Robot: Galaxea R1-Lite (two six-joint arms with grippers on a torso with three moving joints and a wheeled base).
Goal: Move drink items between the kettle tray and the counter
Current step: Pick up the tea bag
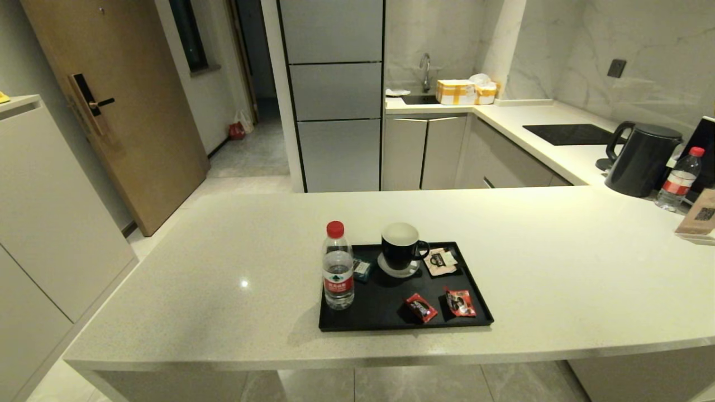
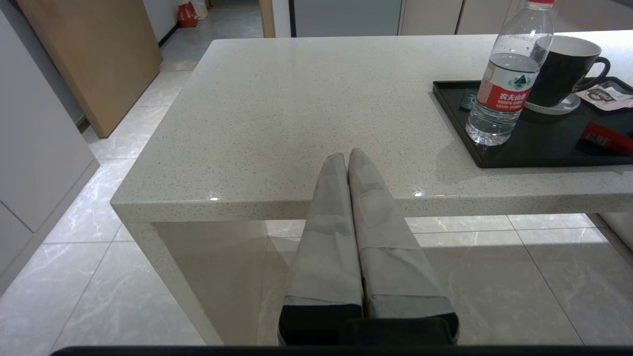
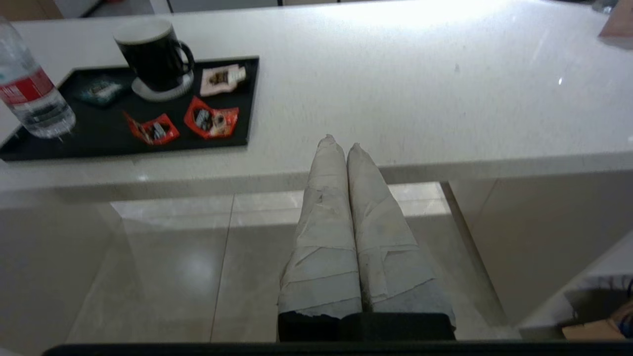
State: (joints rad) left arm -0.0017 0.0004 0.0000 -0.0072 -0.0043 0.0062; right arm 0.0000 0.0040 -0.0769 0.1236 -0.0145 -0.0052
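Note:
The black kettle tray (image 1: 483,304) lies near the front middle of the cream speckled counter (image 1: 558,262). Two red foil sachets lie side by side at the tray's near edge, one (image 1: 421,307) beside the other (image 1: 460,302); the right wrist view shows both, one (image 3: 152,130) beside the other (image 3: 211,120). Neither arm shows in the head view. My left gripper (image 2: 344,154) hangs shut and empty before the counter's front edge, left of the tray (image 2: 447,96). My right gripper (image 3: 340,144) is shut and empty before the front edge, right of the tray (image 3: 249,99).
On the tray stand a water bottle (image 1: 338,267) and a black mug (image 1: 401,247) on a saucer, with a cream sachet (image 1: 440,260) and a teal packet (image 1: 362,268). A black kettle (image 1: 641,159), a second bottle (image 1: 678,180) and a hob (image 1: 570,134) are at the far right.

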